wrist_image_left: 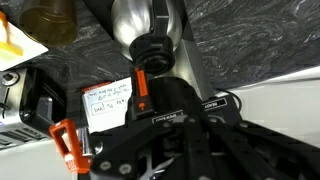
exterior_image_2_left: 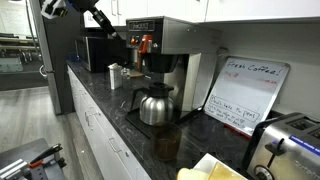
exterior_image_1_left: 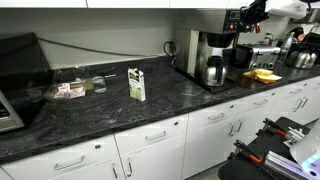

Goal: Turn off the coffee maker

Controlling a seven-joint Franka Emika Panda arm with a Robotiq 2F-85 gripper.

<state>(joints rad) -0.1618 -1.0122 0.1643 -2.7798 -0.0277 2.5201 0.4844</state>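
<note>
Finger spacing on the gripper (exterior_image_2_left: pixel 126 40) cannot be determined: the fingertips merge with the dark machine front in every view. The coffee maker (exterior_image_2_left: pixel 165 50) stands against the wall on the counter (exterior_image_2_left: pixel 103 100). In an exterior view the gripper is level with its upper front, at the left corner. A steel carafe (exterior_image_2_left: pixel 155 105) sits under the brew head. A handwritten whiteboard (exterior_image_2_left: pixel 245 95) leans to the right, with a toaster (exterior_image_2_left: pixel 285 145) nearer.

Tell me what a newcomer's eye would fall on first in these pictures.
First, the black and steel coffee maker on the dark stone counter, with a shiny steel carafe under its spout. Next, the robot arm close to the machine's upper part, and the handwritten whiteboard leaning beside it.
</note>
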